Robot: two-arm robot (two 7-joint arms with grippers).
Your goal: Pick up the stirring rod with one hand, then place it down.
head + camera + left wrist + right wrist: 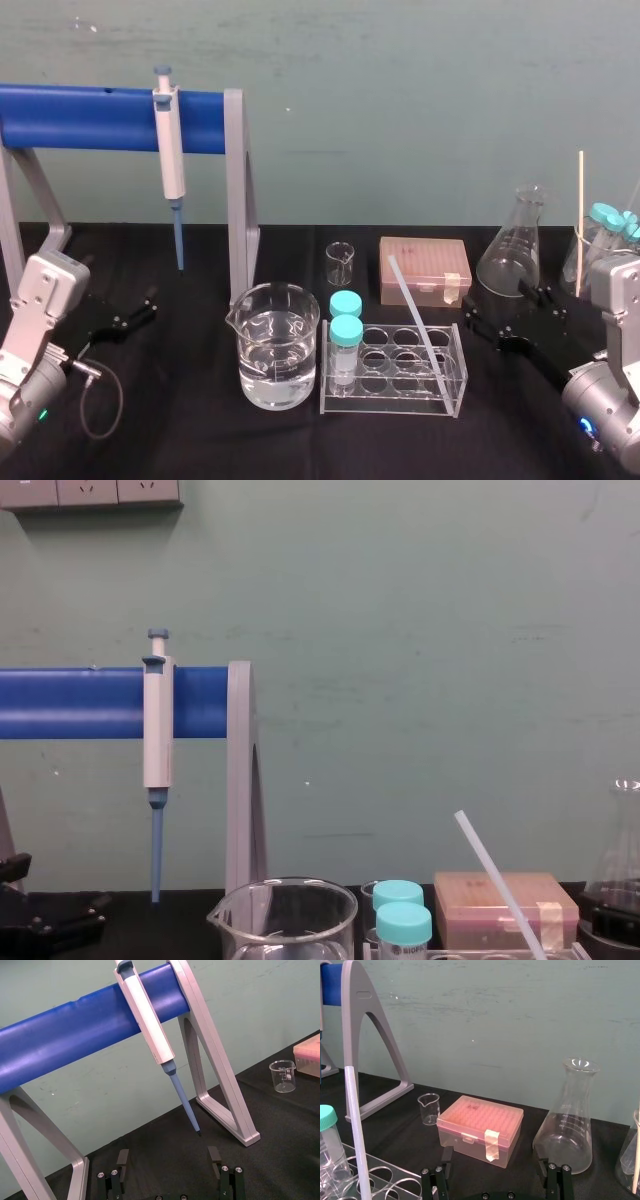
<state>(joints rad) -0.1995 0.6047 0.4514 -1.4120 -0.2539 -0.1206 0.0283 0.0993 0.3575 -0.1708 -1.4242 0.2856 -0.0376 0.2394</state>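
The stirring rod (415, 315) is a thin translucent-white rod that leans tilted in the clear test tube rack (455, 385), its top end toward the pink box. It also rises from the rack in the right wrist view (355, 1130) and in the chest view (497, 872). My right gripper (496, 301) hovers low over the table to the right of the rack, open, with nothing between its fingers (552, 1176). It is apart from the rod. My left gripper (125, 318) rests open at the far left, near the pipette stand, its fingers (117, 1172) wide apart.
A water-filled beaker (278, 345) stands left of the rack, which also holds two teal-capped tubes (346, 335). Behind are a small beaker (340, 263), a pink tip box (425, 270) and a conical flask (515, 245). A white-and-blue pipette (170, 160) hangs on the blue-barred stand (236, 190).
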